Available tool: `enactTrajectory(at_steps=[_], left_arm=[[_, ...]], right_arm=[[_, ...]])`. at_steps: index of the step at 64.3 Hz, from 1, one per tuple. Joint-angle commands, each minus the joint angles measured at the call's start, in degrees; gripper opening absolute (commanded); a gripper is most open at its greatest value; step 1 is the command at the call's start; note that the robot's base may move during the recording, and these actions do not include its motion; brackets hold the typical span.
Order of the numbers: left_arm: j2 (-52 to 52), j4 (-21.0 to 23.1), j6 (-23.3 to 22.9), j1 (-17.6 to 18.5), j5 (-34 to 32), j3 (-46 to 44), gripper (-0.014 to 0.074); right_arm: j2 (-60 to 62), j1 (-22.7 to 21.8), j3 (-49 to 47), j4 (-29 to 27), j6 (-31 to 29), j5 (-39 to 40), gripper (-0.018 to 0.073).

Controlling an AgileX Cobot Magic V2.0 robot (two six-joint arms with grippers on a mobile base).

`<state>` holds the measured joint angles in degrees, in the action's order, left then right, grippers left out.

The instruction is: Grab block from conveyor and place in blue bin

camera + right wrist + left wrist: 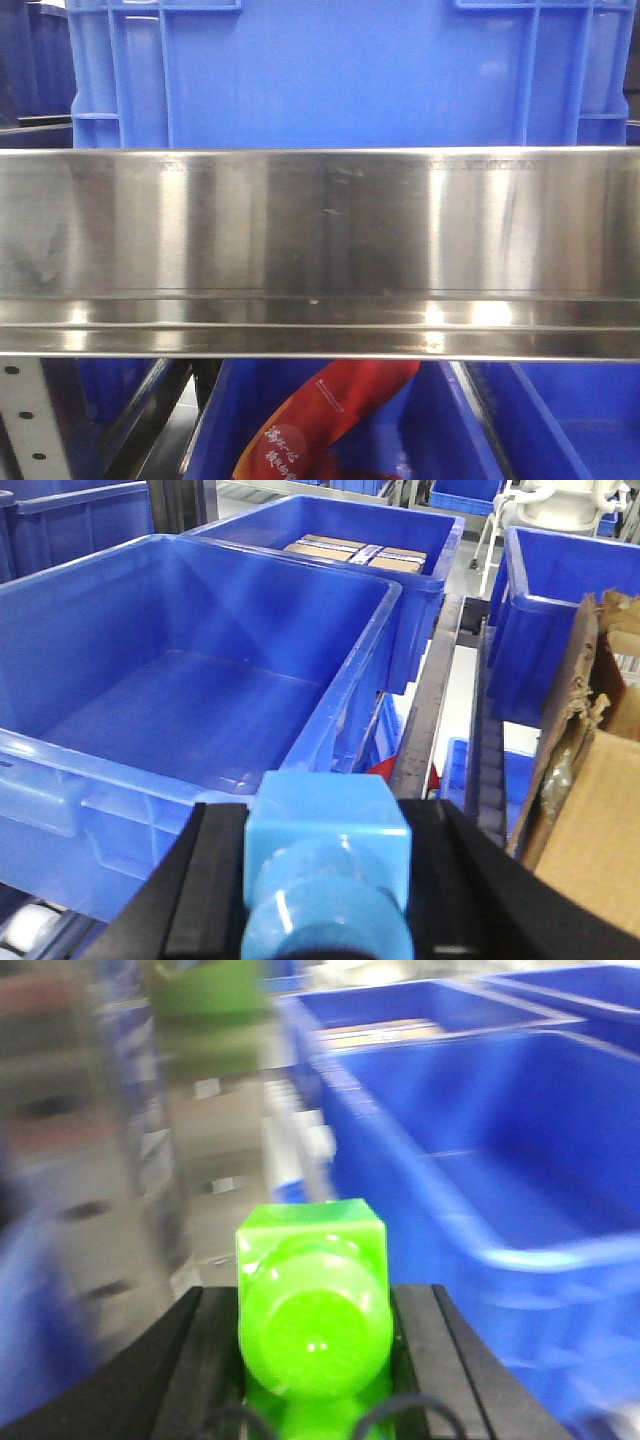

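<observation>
Presently: each pincer pinches a block, both blocks held outside the blue bin.

Left pincer [318,1385] is pressed onto a green block [312,1290], clamped between its two black fingers. This view is blurred. A blue bin [560,1255] lies just to the right of it. Right pincer [325,900] clamps a light-blue block [325,825], with the near wall of the blue bin [120,810] showing behind and to the left of the block. A farther bin [420,590] holds cardboard boxes [355,552], and torn cardboard [590,810] stands at the right edge. In the front view a brushed steel rail [320,250] spans the frame, with a blue crate [340,70] above it and a red packet [325,415] below.
</observation>
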<state>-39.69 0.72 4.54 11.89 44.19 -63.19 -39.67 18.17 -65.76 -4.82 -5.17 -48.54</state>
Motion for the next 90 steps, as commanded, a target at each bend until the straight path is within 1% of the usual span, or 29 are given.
enactTrajectory(at_steps=[1,4,8,15,20,25,31,38,48,54,57,61,66,70,73,74,77,78,82,85,88,90], left_arm=[[-1.4,-2.1,-0.2,6.2,-1.8,-1.8,-0.0111],[-3.0,-3.1,-0.2,9.3,-1.6,-3.6,-0.0111],[-6.2,-3.1,-0.2,13.3,-0.9,-7.3,-0.0111],[-14.1,-2.9,-0.2,19.2,2.2,-15.3,-0.0111],[-20.8,-2.9,-0.2,22.6,4.4,-21.2,-0.0111],[-27.3,-2.9,-0.2,24.5,4.8,-26.4,-0.0111],[-34.3,-2.9,-0.2,24.7,5.4,-31.2,-0.0111],[-41.2,-3.1,-0.2,24.1,8.3,-35.2,-0.0111],[-46.3,-3.5,-0.2,21.3,11.3,-35.9,-0.0111],[-48.2,-2.1,-0.2,20.0,11.3,-35.9,-0.0103],[-48.6,-1.3,-0.2,19.7,10.9,-35.9,-0.0081],[-49.2,-1.3,-0.2,19.7,10.5,-35.9,-0.0024],[-49.7,-1.2,-0.2,19.7,10.3,-35.9,0.008],[-49.9,-0.7,-0.2,19.7,10.3,-35.9,0.0187],[-49.9,-0.7,-0.2,19.7,10.3,-35.9,0.0261],[-49.9,-0.7,-0.2,19.7,10.3,-35.9,0.0299],[-49.9,-0.7,-0.2,19.7,10.3,-35.9,0.0375],[-49.9,-0.7,-0.2,19.7,10.3,-35.9,0.0398],[-49.9,-0.7,-0.2,19.7,10.3,-35.9,0.0496],[-49.9,-0.7,-0.2,19.7,10.3,-35.9,0.0542],[-49.8,-0.7,-0.2,19.7,10.3,-35.9,0.0572],[-49.8,-0.7,-0.2,19.7,10.4,-35.9,0.0581]], right_arm=[[-1.0,1.3,-1.8,-2.3,-0.1,1.4,-0.0153],[-2.0,2.9,-2.9,-2.7,-0.1,2.1,-0.0153],[-3.8,4.9,-4.6,-2.8,-0.1,3.1,-0.0153],[-8.7,9.4,-9.7,-2.8,-0.6,4.6,-0.0153],[-12.6,12.1,-13.4,-2.8,-1.0,4.8,-0.0153],[-17.2,14.3,-16.5,-2.8,-1.9,4.8,-0.0153],[-22.7,15.7,-19.1,-2.8,-1.9,4.9,-0.0153],[-28.1,15.7,-20.2,-2.8,-1.9,5.2,-0.0153],[-34.1,15.6,-20.2,-1.4,-1.9,5.5,-0.0153],[-36.8,15.6,-20.2,0.4,-1.9,5.6,-0.0153],[-37.7,15.6,-20.2,0.5,-1.9,5.7,-0.0153],[-38.9,15.6,-20.2,0.6,-1.9,5.7,-0.0151],[-40.0,15.6,-20.2,0.6,-1.9,5.7,-0.013],[-40.5,15.6,-20.2,0.6,-1.9,5.7,-0.0081],[-40.8,15.6,-20.2,0.6,-1.9,5.6,-0.0005],[-40.8,15.6,-20.2,0.6,-1.9,5.6,0.0022],[-40.8,15.6,-20.2,0.6,-1.8,5.6,0.012],[-40.8,15.6,-20.2,0.6,-1.5,5.6,0.0176],[-40.8,15.6,-20.2,0.6,-0.2,5.6,0.0337],[-40.8,15.6,-20.2,0.6,0.3,5.7,0.0461],[-40.8,15.6,-20.3,0.6,0.6,5.7,0.0531],[-40.7,15.6,-20.3,0.6,0.6,5.8,0.0557]])
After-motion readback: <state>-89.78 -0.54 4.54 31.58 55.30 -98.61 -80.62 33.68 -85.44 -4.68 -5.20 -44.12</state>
